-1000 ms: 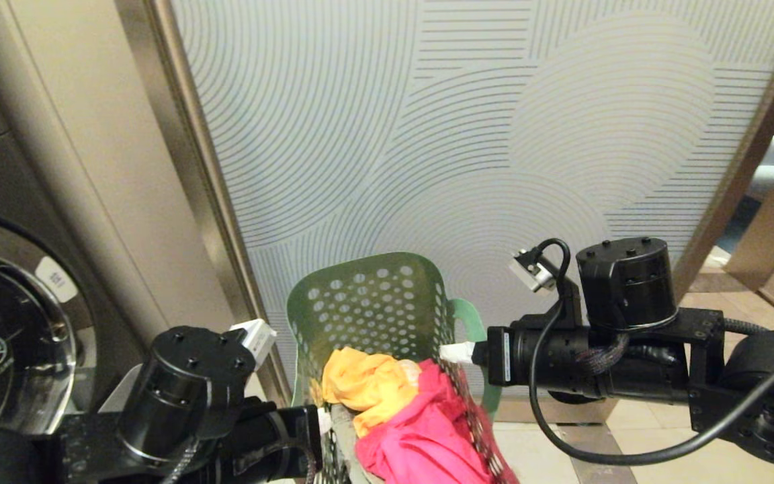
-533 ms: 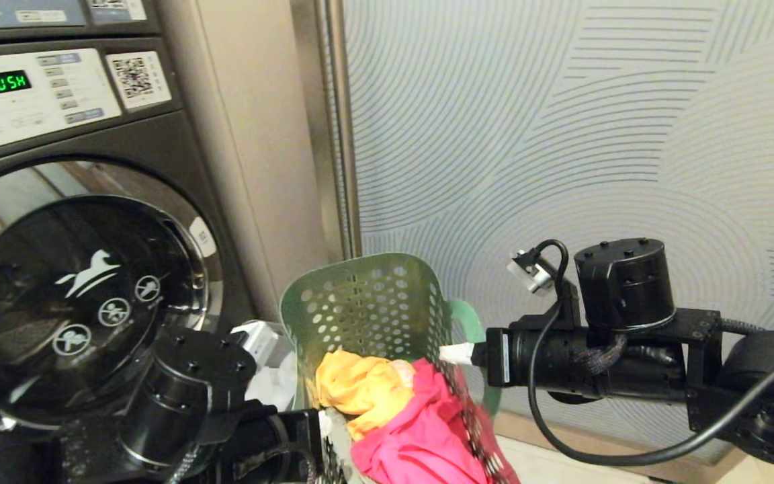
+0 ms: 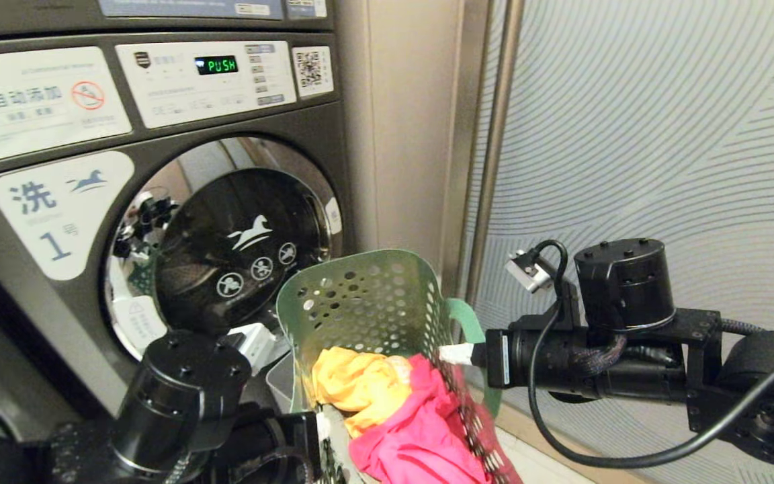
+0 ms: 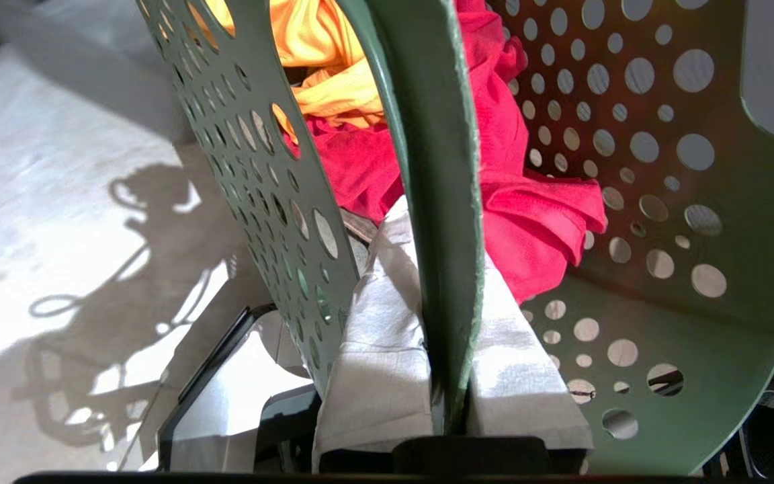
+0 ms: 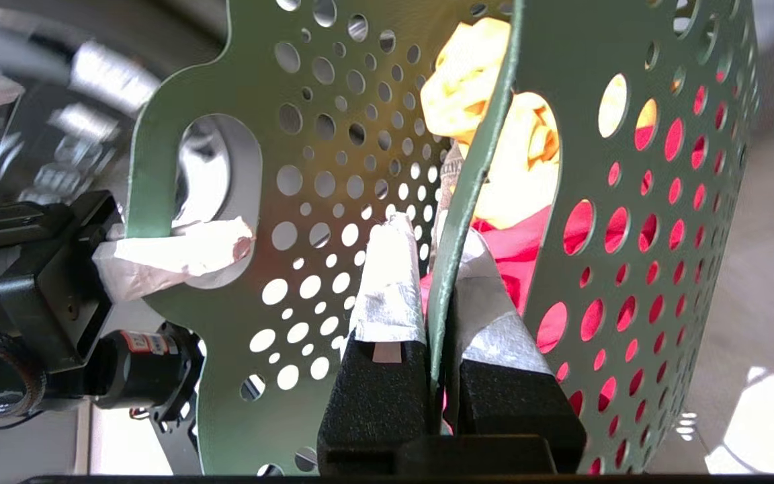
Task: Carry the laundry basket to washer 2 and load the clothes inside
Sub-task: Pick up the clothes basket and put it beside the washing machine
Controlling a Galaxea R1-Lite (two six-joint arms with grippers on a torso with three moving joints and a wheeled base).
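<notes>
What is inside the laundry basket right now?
Inside the laundry basket lie a yellow garment and a pinkish-red garment beside it. Some greyish cloth shows beneath them.

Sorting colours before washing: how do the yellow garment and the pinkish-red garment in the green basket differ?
The bright yellow garment is bunched up at the far side of the perforated green plastic basket; the pinkish-red garment lies nearer the camera and shows more cloth. Both are soft and crumpled.

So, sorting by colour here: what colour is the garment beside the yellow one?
Pinkish-red garment, clearest in the head view.
</notes>
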